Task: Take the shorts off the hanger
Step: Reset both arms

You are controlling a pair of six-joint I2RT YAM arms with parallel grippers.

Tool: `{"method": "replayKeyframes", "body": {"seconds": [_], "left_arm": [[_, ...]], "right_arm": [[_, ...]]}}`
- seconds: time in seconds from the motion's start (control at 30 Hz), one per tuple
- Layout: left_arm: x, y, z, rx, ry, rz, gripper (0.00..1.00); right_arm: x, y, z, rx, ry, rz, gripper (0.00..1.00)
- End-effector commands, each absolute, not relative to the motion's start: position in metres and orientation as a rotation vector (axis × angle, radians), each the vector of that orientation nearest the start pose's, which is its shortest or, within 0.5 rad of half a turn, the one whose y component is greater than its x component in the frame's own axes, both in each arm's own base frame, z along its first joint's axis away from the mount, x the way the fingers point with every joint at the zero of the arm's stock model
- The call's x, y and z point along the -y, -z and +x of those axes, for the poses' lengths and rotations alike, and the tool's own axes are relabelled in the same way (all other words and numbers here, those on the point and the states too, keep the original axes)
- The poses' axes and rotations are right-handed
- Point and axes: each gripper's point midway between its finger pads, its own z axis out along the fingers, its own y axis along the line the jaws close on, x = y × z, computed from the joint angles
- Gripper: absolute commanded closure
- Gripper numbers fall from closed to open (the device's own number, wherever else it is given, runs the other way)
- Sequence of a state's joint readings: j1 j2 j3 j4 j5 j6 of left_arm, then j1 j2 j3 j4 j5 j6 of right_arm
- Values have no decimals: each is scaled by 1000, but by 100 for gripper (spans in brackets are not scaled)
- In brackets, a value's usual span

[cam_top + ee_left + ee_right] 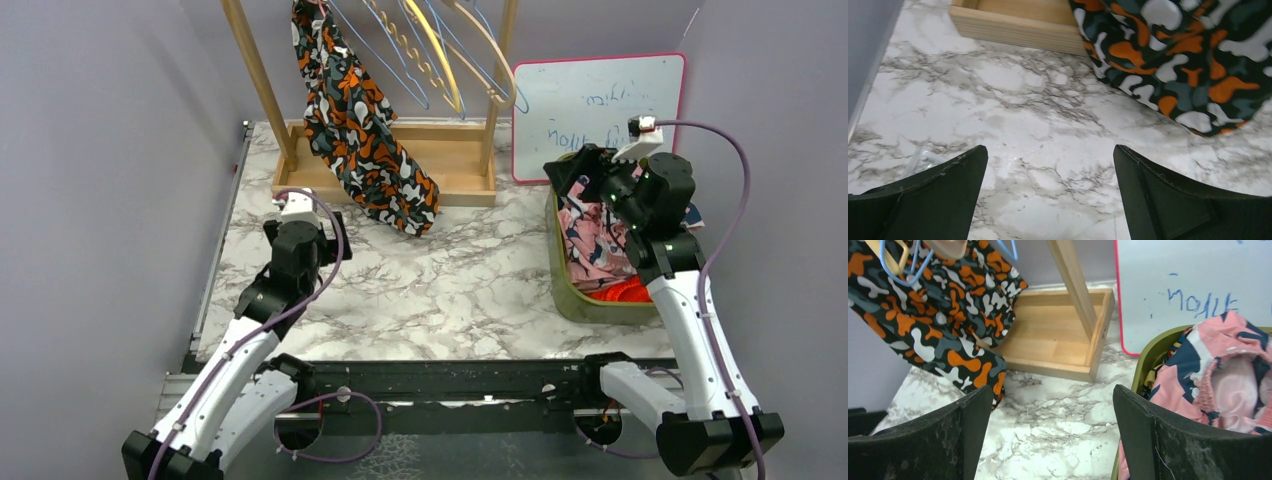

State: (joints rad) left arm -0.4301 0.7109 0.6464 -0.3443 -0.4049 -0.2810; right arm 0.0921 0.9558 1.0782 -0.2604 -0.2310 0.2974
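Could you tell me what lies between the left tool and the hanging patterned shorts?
Only bare marble table, seen in the left wrist view; the open left tool is apart from the shorts.

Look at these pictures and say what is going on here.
One pair of black-orange-white shorts hangs on the wooden rack. The left tool is open over the marble table, near their hem. The right tool is open by the green bin, which holds pink print shorts. Neither holds anything.
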Motion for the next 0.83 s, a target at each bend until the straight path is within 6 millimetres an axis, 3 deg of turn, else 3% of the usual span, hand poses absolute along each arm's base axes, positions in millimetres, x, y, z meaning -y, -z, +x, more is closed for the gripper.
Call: {"method": "replayKeyframes", "body": {"seconds": [0.0, 0.17, 0.27, 0.4, 0.57, 0.8], "left_arm": [[24, -212, 286, -1941, -27, -244, 1], [-30, -257, 295, -1880, -103, -394, 1], [-50, -299, 283, -1790, -173, -486, 1], [-62, -330, 260, -1670, -194, -562, 1], [-77, -339, 240, -1593, -255, -622, 1], [-77, -330, 245, -1621, -270, -619, 1]], "right_arm": [[-101, -348, 327, -1731, -566, -115, 7], [-84, -353, 325, -1763, -450, -80, 0], [-80, -365, 320, -1758, -412, -105, 0], [-76, -374, 316, -1737, -395, -96, 0], [-83, -371, 313, -1732, -445, -97, 0], [-91, -372, 308, -1722, -501, -117, 0]]}}
